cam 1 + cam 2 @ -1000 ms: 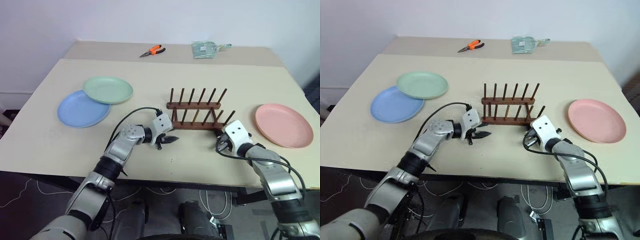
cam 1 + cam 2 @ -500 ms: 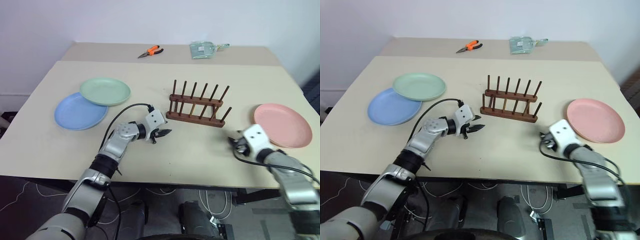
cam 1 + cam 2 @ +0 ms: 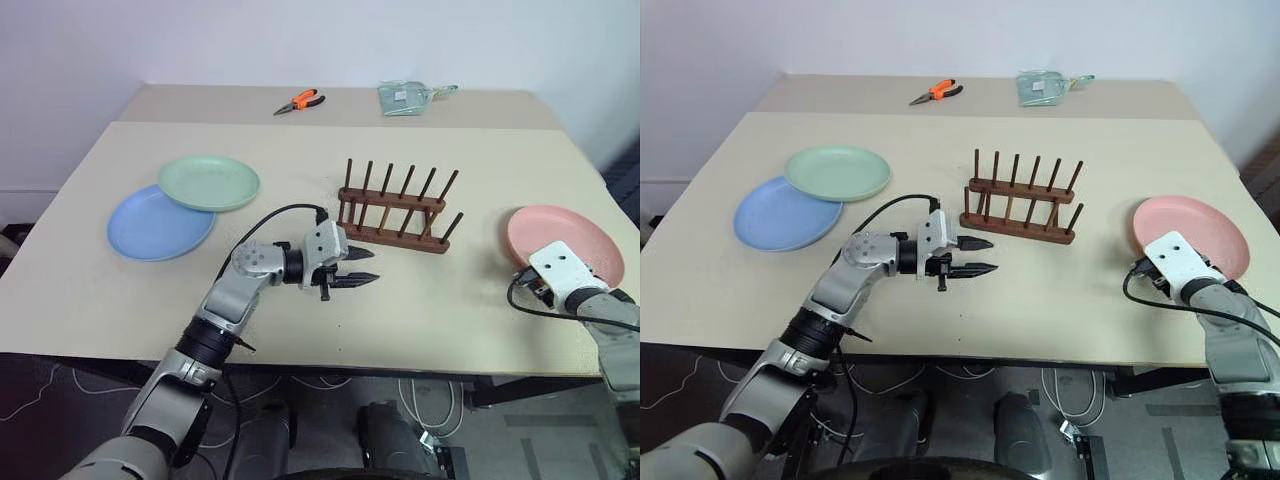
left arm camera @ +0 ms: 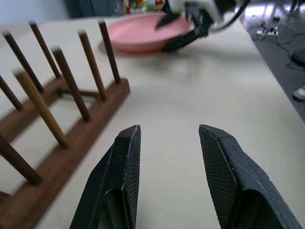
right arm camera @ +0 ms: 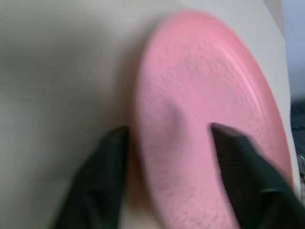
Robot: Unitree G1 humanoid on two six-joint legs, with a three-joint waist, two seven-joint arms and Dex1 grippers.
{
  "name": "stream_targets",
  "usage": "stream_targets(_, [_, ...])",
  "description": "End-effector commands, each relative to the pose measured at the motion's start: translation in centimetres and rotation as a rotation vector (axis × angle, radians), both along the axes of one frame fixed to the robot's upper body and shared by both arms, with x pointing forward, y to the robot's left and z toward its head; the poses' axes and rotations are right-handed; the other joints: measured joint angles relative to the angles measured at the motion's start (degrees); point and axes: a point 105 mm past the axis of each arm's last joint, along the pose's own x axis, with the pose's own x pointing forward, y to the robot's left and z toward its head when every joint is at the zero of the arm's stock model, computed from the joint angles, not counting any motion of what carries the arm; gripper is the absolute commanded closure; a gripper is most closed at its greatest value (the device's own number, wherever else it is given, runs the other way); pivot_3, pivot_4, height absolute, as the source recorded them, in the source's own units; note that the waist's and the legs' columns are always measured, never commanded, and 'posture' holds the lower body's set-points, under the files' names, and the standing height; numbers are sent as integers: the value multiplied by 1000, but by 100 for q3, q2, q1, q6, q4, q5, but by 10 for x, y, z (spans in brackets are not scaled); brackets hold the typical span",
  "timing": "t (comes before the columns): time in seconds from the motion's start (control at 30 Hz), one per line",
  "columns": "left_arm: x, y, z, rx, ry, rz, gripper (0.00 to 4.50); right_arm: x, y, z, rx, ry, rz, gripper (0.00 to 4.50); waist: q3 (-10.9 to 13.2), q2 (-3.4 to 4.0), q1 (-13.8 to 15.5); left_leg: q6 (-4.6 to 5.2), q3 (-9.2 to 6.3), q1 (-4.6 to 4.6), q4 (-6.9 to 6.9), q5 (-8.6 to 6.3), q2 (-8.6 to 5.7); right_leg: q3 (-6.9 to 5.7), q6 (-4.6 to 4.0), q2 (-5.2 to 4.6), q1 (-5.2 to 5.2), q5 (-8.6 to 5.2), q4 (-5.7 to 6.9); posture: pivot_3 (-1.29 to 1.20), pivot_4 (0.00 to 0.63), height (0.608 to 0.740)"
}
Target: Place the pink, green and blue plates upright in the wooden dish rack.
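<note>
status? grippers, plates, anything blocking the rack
Left gripper open, empty, beside wooden dish rack. Right gripper open over pink plate, not gripping. Green plate overlaps blue plate. Rack empty, unobstructed.

Silver-grey arms, white wrist blocks, black cables, textured black fingers.

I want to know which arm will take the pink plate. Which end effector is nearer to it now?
The right end effector: it is at the near edge of the pink plate, fingers open. The left end effector is far away, in front of the wooden dish rack.
</note>
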Motion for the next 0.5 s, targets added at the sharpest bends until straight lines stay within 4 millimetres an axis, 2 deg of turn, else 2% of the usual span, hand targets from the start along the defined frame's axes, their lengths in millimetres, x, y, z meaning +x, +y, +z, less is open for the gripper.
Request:
stream_targets(0.03, [3, 7, 19, -32, -61, 22, 2559, 3, -5, 8, -23, -28, -7, 3677, 1, 3, -1, 0, 0, -2, -1, 0, -1, 0, 1, 0, -1, 0, -2, 0, 150, 740])
stream_targets(0.07, [4, 10, 18, -25, -65, 31, 2559, 5, -3, 10, -17, -37, -2, 4200, 3, 6, 0, 1, 0, -3, -1, 0, -1, 0, 1, 0, -1, 0, -4, 0, 150, 740])
stream_targets(0.1, [5, 13, 16, -17, -68, 43, 2559, 6, -2, 13, -15, -46, 5, 4462, 3, 7, 0, 1, 0, -5, -1, 0, -1, 0, 2, 0, -1, 0, -6, 0, 150, 740])
stream_targets(0.17, [8, 19, 13, -1, -80, 73, 2559, 7, 3, 20, -26, -70, 28, 4462, 4, 7, -1, 2, -1, -7, 1, 0, -2, 0, 3, 0, -2, 1, -8, 0, 150, 740])
stream_targets(0.3, [48, 62, 36, -84, -248, 385, 2559, 17, 44, 94, -15, -330, 201, 4462, 25, 36, -48, 2, 1, -9, 1, 0, -1, 5, 3, 1, -13, 5, -3, 0, 150, 740])
stream_targets(0.33, [57, 72, 43, -100, -303, 464, 2559, 17, 51, 112, 39, -396, 221, 4462, 30, 36, -50, 2, 2, -10, 2, 0, -1, 6, 12, 1, -18, 9, 7, 0, 150, 740])
stream_targets(0.4, [68, 85, 50, -129, -308, 558, 2559, 16, 68, 144, 210, -525, 274, 4462, 40, 29, -37, 2, 0, -17, 5, 0, 0, 5, 18, 3, -28, 12, 21, 0, 150, 740])
stream_targets(0.47, [68, 93, 51, -146, -290, 551, 2559, 7, 96, 184, 594, -666, 403, 4462, 42, 24, -22, 2, -7, -22, 8, 0, 1, 2, 24, 5, -29, 13, 23, 0, 150, 740])
stream_targets(0.5, [67, 95, 50, -146, -278, 545, 2559, 1, 106, 197, 733, -690, 465, 4462, 43, 23, -20, 2, -14, -30, 8, 0, 1, -3, 27, 5, -31, 13, 21, 0, 150, 740])
